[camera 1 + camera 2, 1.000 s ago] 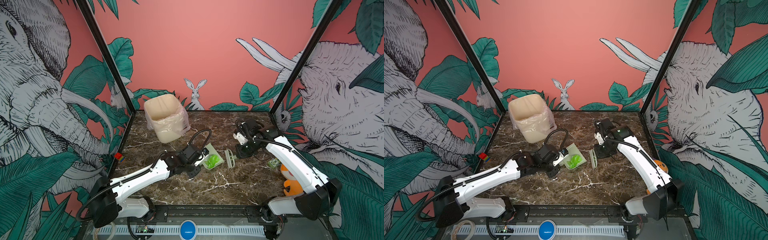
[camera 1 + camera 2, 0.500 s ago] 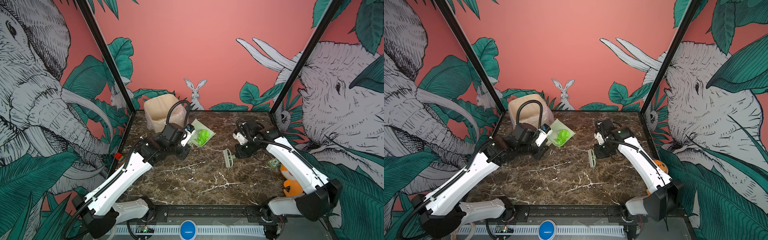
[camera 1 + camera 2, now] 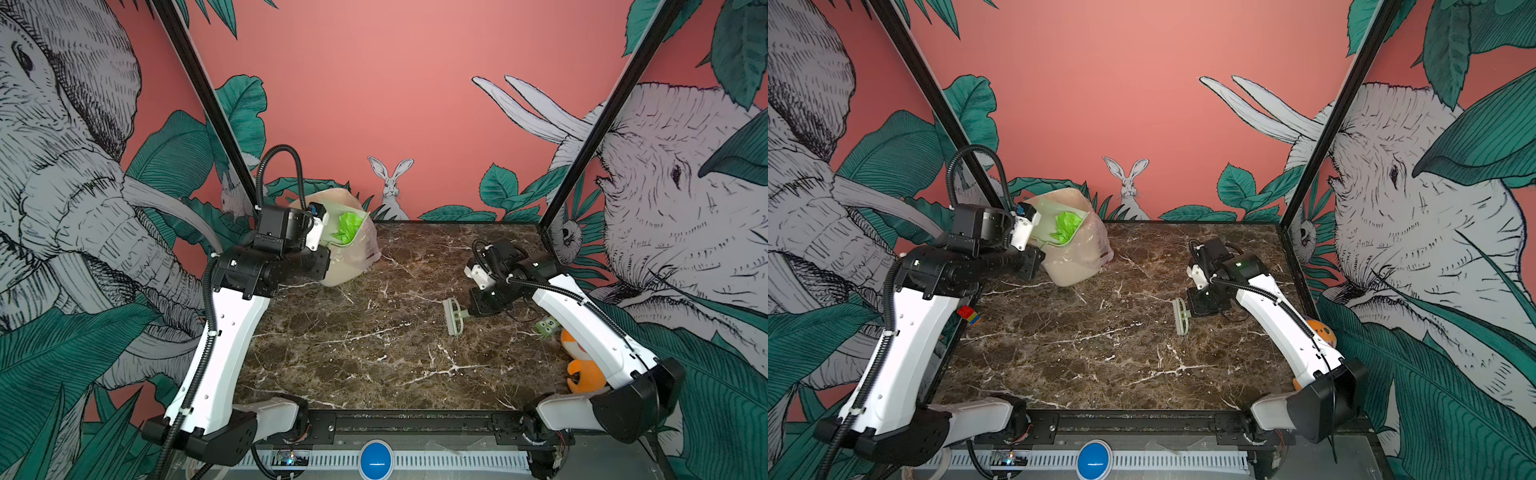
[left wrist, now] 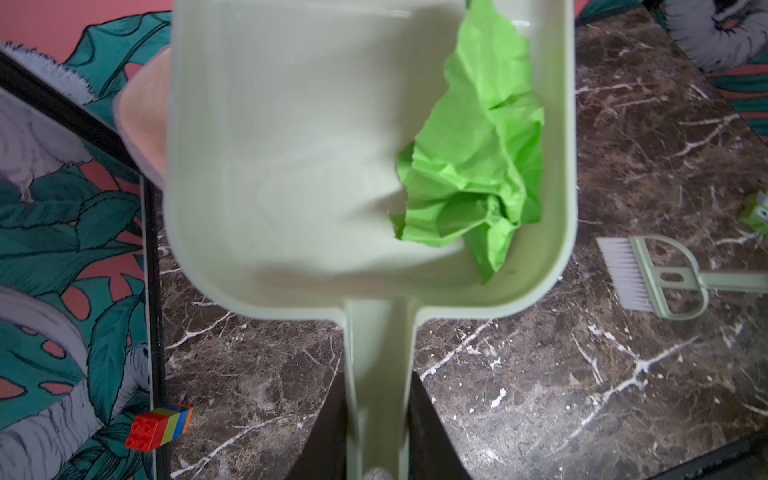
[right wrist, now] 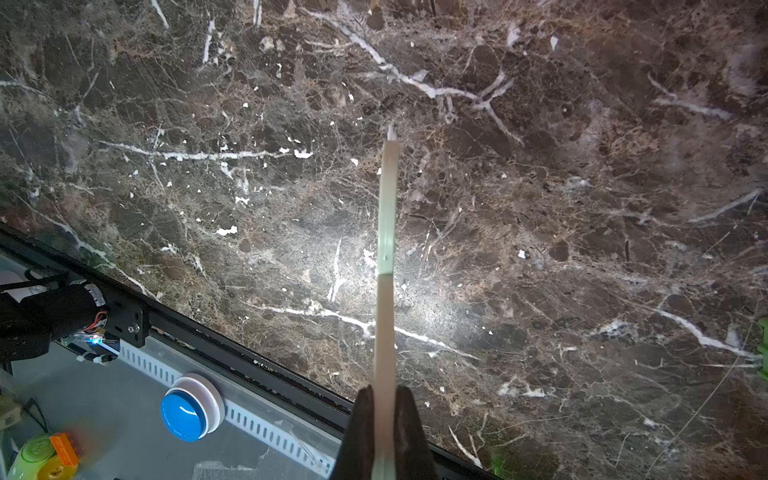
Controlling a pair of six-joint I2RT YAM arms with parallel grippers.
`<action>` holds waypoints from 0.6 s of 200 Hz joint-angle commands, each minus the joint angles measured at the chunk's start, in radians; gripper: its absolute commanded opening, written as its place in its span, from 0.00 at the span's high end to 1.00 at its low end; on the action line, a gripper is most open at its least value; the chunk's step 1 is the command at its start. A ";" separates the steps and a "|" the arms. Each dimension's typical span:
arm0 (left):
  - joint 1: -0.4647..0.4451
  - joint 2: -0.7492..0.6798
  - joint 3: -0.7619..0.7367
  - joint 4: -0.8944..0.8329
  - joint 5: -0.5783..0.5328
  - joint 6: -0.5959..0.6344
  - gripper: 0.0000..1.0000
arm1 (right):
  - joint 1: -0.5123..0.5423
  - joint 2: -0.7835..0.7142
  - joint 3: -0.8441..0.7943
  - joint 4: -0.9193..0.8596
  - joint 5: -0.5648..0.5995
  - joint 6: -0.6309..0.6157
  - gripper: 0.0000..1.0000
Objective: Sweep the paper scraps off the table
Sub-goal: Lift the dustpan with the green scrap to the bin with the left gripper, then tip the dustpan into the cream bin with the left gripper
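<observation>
**Bimanual cell, two top views and two wrist views.** The left tool (image 4: 377,415) is closed narrowly on the handle of a pale green dustpan (image 4: 291,166). Its two dark fingers (image 4: 328,428) press the handle from either side. The left arm reaches toward 11 o'clock of the surface (image 3: 374,357), where a beige bin (image 3: 353,266) lined with a clear bag stands. In both top views the tilted pan overlaps the bin's mouth.

The paper scraps (image 4: 478,158) are a crumpled bright green mass. They lie inside the pan, against one side wall and down into the corner nearest the handle. Whether they are one piece or several cannot be told.

The right tool (image 5: 384,409) is clamped tight on the thin handle of a small pale green brush (image 3: 454,318), at about 3 o'clock of the surface. The handle runs out toward 9 o'clock, and the brush head lies across it along the 12-to-6 line. Whether the head touches the surface cannot be told.

An orange plush toy (image 3: 584,370) sits at the 4 o'clock edge, partly behind the right arm. A small green block (image 3: 547,325) lies just beside it. A multicoloured brick (image 3: 968,314) rests at the 9 o'clock edge, and a blue button (image 3: 375,459) is set in the base rail at 6 o'clock
</observation>
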 commanded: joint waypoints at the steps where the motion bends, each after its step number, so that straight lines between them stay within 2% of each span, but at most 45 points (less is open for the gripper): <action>1: 0.097 0.019 0.027 0.004 0.064 0.020 0.78 | -0.003 -0.035 -0.010 0.006 -0.014 -0.005 1.00; 25: 0.169 0.052 0.042 0.018 0.077 0.014 0.78 | -0.004 -0.047 -0.023 0.010 -0.021 -0.007 1.00; 53: 0.196 0.118 0.103 -0.009 0.017 0.056 0.78 | -0.005 -0.051 -0.041 0.017 -0.032 -0.009 1.00; 90: 0.204 0.236 0.236 -0.089 -0.127 0.154 0.78 | -0.004 -0.057 -0.041 0.020 -0.043 -0.009 1.00; 120: 0.204 0.316 0.284 -0.129 -0.232 0.193 0.78 | -0.005 -0.053 -0.071 0.023 -0.043 -0.010 1.00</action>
